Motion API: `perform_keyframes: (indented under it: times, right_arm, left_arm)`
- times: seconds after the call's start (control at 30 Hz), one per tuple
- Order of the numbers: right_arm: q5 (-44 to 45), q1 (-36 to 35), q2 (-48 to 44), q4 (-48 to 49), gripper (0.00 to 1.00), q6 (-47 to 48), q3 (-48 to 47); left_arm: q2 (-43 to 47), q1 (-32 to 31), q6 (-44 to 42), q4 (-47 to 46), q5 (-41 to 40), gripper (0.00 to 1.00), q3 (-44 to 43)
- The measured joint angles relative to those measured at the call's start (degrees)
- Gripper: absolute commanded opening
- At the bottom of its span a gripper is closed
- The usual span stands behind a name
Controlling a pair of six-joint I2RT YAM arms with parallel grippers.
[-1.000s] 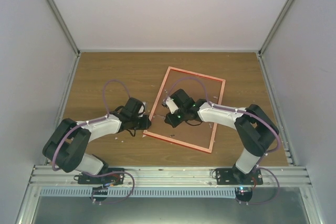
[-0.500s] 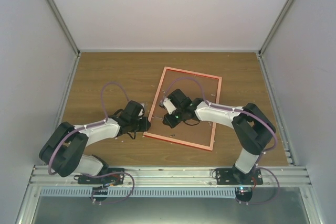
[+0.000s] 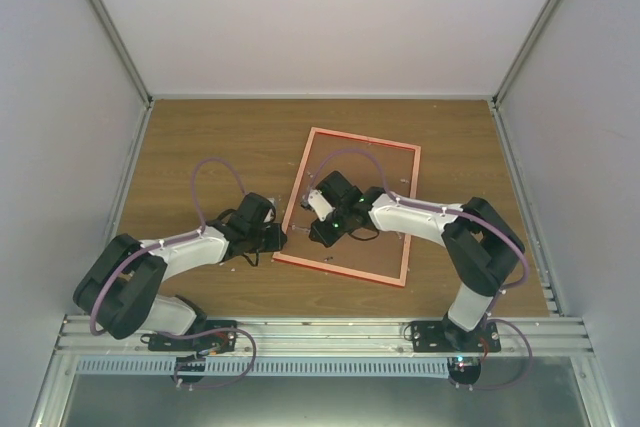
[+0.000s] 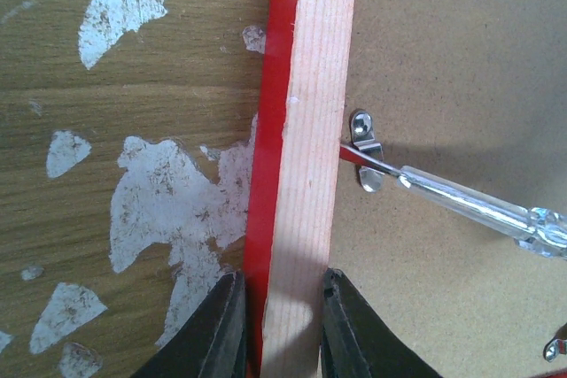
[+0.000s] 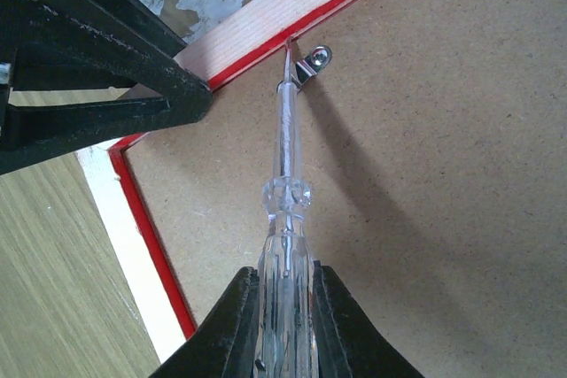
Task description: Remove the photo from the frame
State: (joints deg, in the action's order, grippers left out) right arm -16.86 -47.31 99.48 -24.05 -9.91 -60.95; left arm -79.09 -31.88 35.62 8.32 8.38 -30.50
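Early stage: left gripper (image 4: 282,325) is pinching the frame (image 4: 306,130) rail, right gripper (image 5: 283,307) is pressing its clenched screwdriver (image 5: 285,157) against 1 clip (image 4: 365,152), backing board (image 5: 425,174) not yet out.

The frame (image 3: 365,138) lies flat on the table (image 3: 200,137), near its middle and turned a little, with the back side up. The backing board (image 4: 461,59) sits inside it. The left gripper (image 4: 282,307) is at the frame's left rail, close to the near corner, with one finger on each side of the rail. The right gripper (image 5: 283,307) is over the backing board and holds a screwdriver (image 5: 285,183). The screwdriver points left, and its tip is at a metal clip (image 4: 365,150) just beside that same rail.
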Motion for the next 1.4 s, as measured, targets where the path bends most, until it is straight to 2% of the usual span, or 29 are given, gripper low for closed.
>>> perform_keyframes:
  times: [0.7, 1.03, 1.23, 1.4]
  right_arm:
    - [4.9, 0.4, -5.2, -3.8, 0.01, -0.7, 2.1]
    - [6.1, 1.1, -8.5, -2.0, 0.01, -1.7, 3.4]
    - [9.8, 4.0, -12.8, -0.2, 0.01, -4.0, 6.2]
    - [12.4, 6.8, -17.6, 2.2, 0.01, -5.5, 8.4]
  left_arm:
    - [2.1, -0.3, 2.8, 0.4, -1.8, 0.10, 1.5]
    - [3.7, -0.3, 4.3, 0.6, -2.1, 0.12, 2.6]
    - [7.8, -0.3, 6.7, 2.0, -2.3, 0.15, 5.3]
    - [12.4, -0.3, 9.0, 2.4, -1.6, 0.25, 8.7]
